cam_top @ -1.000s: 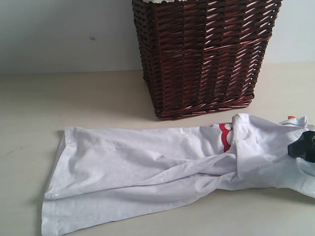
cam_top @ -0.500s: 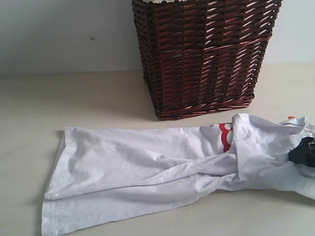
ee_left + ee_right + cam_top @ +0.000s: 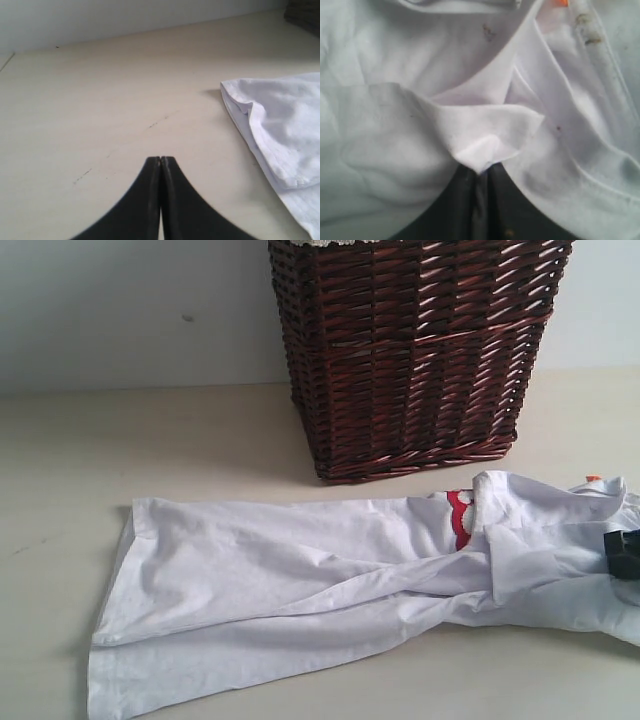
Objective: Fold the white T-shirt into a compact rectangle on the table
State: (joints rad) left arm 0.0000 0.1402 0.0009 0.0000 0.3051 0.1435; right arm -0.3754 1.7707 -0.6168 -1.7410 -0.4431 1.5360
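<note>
White T-shirt (image 3: 300, 580) lies rumpled lengthwise on the table (image 3: 180, 440), near side of the wicker basket (image 3: 410, 350); no rectangle yet, most folding left; right hand (image 3: 479, 174) clamped on a cloth pinch by the collar; left hand (image 3: 160, 165) together, empty, off the left hem.

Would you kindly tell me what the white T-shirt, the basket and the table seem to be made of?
White T-shirt: thin, matte fabric, probably cotton; it lies in limp creases. Basket: woven wicker or rattan, dark brown, slightly glossy strands. Table: smooth, matte pale beige, perhaps laminate; the look leaves it open.
</note>
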